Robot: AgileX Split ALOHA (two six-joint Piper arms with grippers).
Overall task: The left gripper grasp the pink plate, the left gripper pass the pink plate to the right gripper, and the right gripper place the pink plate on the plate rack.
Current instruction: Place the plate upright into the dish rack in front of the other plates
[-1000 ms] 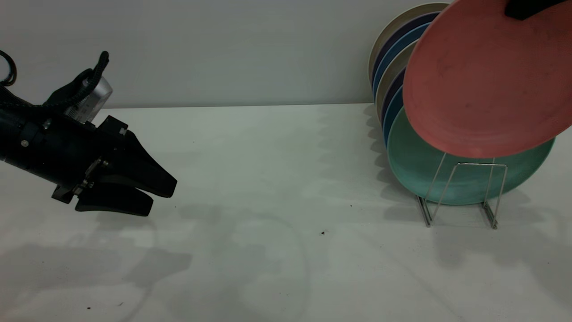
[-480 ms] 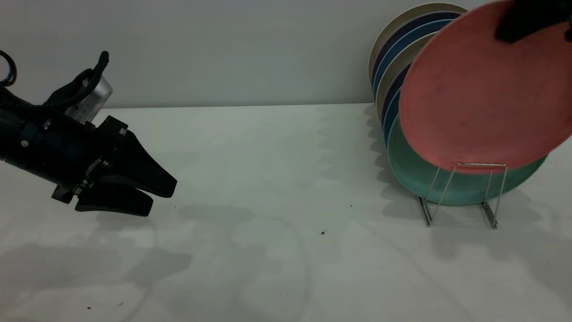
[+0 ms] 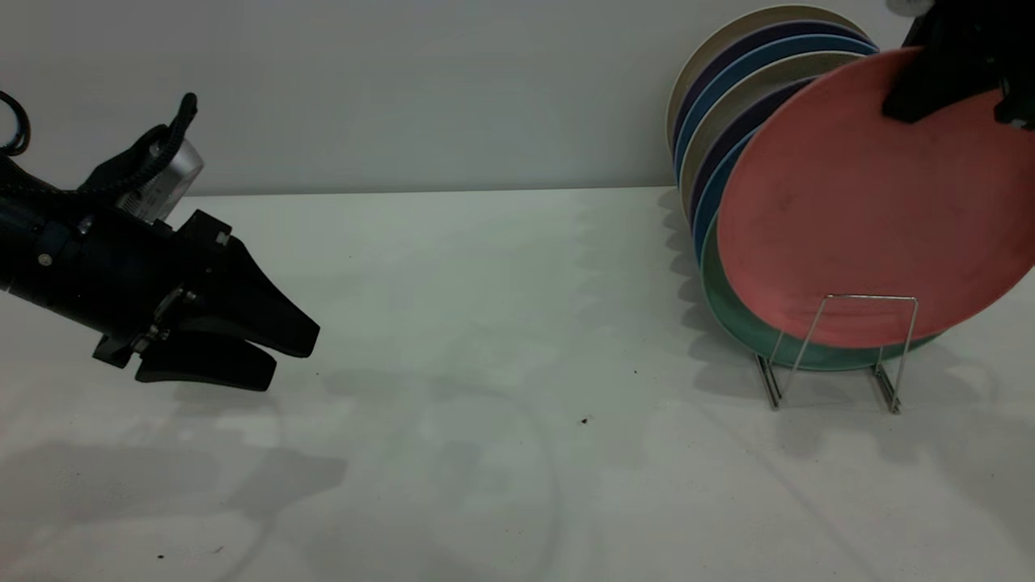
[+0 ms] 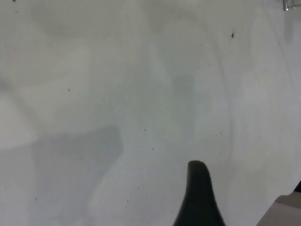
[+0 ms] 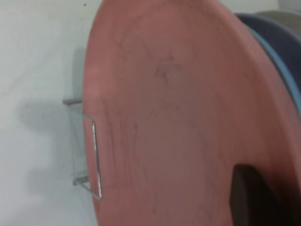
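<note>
The pink plate (image 3: 857, 210) stands tilted at the right, its lower edge down behind the front loop of the plate rack (image 3: 869, 297), in front of a mint-green plate (image 3: 728, 311). My right gripper (image 3: 914, 101) is shut on the pink plate's upper rim. In the right wrist view the pink plate (image 5: 178, 117) fills the picture, with one black finger (image 5: 251, 197) on its face and the rack wire (image 5: 96, 155) beside it. My left gripper (image 3: 293, 357) hangs open and empty above the table at the far left. One of its fingers (image 4: 197, 193) shows over the bare table.
Several plates, beige and blue (image 3: 711, 105), stand in a row in the rack behind the mint-green one, close to the back wall. The white table (image 3: 485, 323) stretches between the two arms, with small dark specks (image 3: 584, 420).
My right gripper has lowered the pink plate and shifted it slightly left, so it now covers most of the mint-green plate and reaches down behind the rack's front loop. The left arm has not moved.
</note>
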